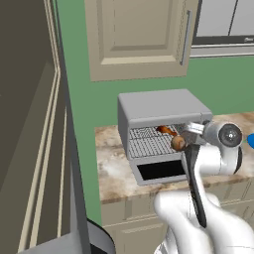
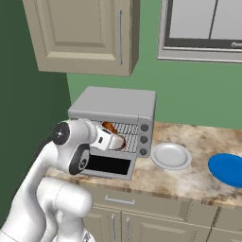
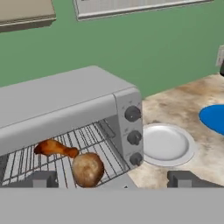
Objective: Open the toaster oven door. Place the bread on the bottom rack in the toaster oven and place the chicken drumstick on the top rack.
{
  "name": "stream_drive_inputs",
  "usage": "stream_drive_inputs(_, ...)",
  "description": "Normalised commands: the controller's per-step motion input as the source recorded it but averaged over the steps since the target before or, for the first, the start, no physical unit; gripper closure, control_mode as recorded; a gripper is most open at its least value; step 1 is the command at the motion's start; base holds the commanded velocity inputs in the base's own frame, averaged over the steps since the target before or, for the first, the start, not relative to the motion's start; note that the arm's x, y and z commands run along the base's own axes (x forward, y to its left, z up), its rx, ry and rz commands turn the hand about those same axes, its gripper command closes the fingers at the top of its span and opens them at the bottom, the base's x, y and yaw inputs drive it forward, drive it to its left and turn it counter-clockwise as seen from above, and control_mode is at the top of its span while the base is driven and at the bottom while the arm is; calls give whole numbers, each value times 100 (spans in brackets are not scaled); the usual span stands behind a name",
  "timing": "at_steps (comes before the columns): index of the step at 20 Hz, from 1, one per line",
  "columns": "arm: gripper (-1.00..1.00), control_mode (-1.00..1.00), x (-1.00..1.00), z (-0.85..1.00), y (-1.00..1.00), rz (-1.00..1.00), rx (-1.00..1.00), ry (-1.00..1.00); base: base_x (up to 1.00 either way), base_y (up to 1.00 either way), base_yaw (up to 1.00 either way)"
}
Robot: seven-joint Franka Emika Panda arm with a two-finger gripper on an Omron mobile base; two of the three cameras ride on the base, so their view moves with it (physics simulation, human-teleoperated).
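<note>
chicken drumstick (image 3: 56, 148) on top rack (image 3: 26, 159) | gripper (image 3: 113, 179) open, empty

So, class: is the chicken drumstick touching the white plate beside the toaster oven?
Apart. In the hand view the chicken drumstick lies on a wire rack inside the toaster oven, while the plate sits on the counter beyond the oven's knob panel.

Two base views flanking toaster oven (image 1: 158, 129), hand view seemingly close
</note>
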Motion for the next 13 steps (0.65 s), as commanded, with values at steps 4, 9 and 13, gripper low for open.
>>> stream_drive_inputs(4,-100,-100,-99,100,51,0,0,3,0,0,0)
stream_drive_inputs(9,-100,-100,-97,92,82,0,0,7,0,0,0)
stream_drive_inputs(13,-100,-100,-100,69,83,1,0,8,0,0,0)
